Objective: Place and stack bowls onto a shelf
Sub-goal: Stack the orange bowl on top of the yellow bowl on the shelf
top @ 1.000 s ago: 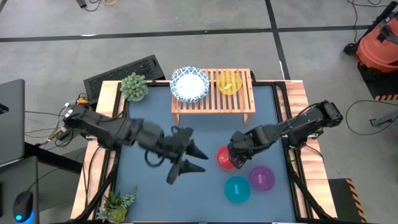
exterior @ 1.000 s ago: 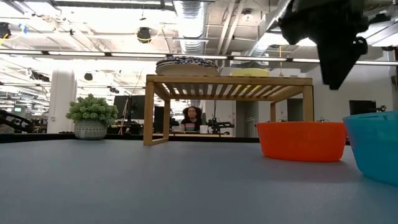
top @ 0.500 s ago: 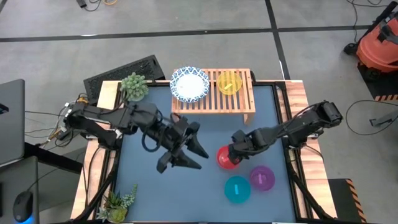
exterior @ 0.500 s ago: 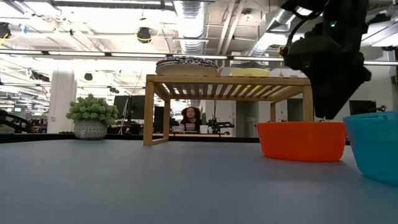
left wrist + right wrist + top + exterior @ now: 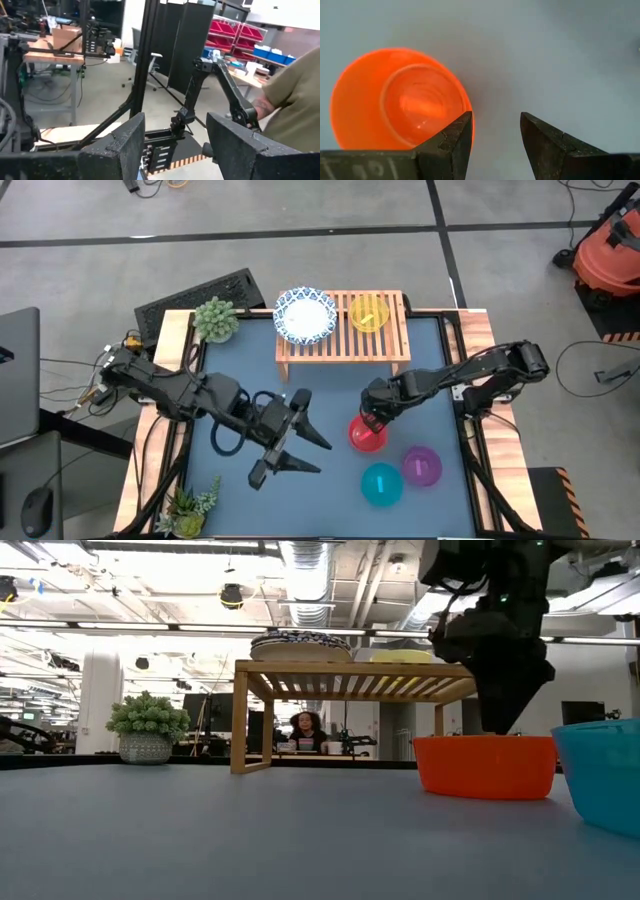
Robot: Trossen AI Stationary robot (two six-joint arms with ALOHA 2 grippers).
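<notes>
The right pincer [image 5: 372, 423] is hanging with fingers apart over the red bowl [image 5: 366, 434] rim at frame centre — lined up to straddle it; the left pincer [image 5: 300, 448], spread wide, is waiting lower left.

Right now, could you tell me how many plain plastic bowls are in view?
4: yellow bowl on the shelf; red bowl, purple bowl and teal bowl on the table.

The light-wood slatted shelf [image 5: 343, 338] carries a blue-patterned white bowl [image 5: 305, 316] on its left end and a yellow bowl [image 5: 368, 312] beside it. Before the shelf, upright on the table, sit red [image 5: 366, 434], purple [image 5: 422, 466] and teal [image 5: 381, 484] bowls.
</notes>
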